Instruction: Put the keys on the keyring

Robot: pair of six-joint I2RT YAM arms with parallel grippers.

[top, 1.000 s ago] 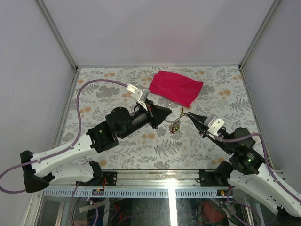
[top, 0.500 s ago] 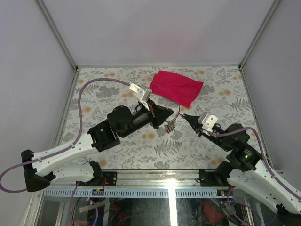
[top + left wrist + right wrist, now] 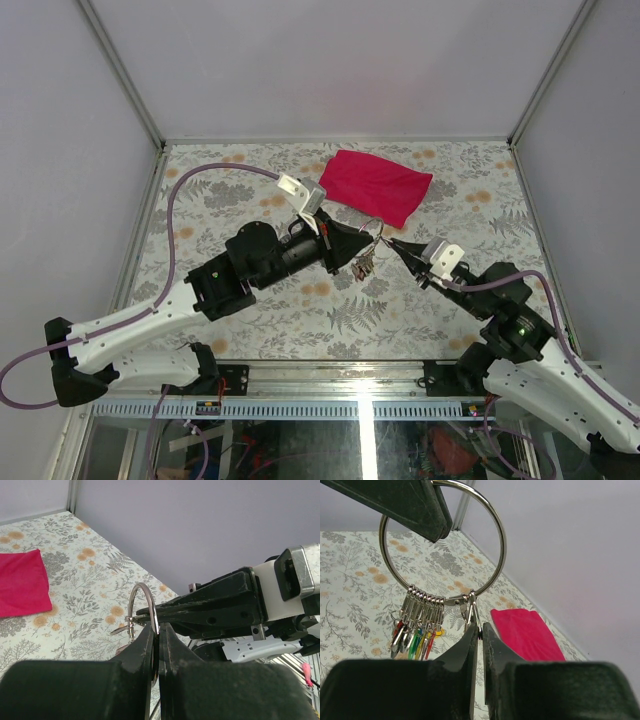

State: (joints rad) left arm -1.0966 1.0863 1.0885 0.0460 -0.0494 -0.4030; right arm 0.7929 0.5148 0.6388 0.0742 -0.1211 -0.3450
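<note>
The silver keyring (image 3: 372, 227) hangs in the air between both grippers, above the table's middle. My left gripper (image 3: 360, 243) is shut on the ring's rim (image 3: 143, 604). A bunch of keys (image 3: 414, 639) with red, green, blue and yellow heads hangs from clips on the ring (image 3: 496, 535); the bunch also shows in the top view (image 3: 363, 265). My right gripper (image 3: 481, 630) is shut on a silver snap clip (image 3: 472, 611) that sits on the ring beside the bunch. The jaws hide whatever hangs from that clip. In the top view the right gripper (image 3: 388, 240) meets the ring from the right.
A magenta cloth (image 3: 375, 185) lies on the floral table at the back, just behind the ring; it also shows in the left wrist view (image 3: 20, 582) and the right wrist view (image 3: 522, 635). Grey walls enclose the table on three sides.
My right gripper has moved left and closed in on the ring. My left gripper has shifted a little right and back with the ring, and the key bunch has swung with it.
</note>
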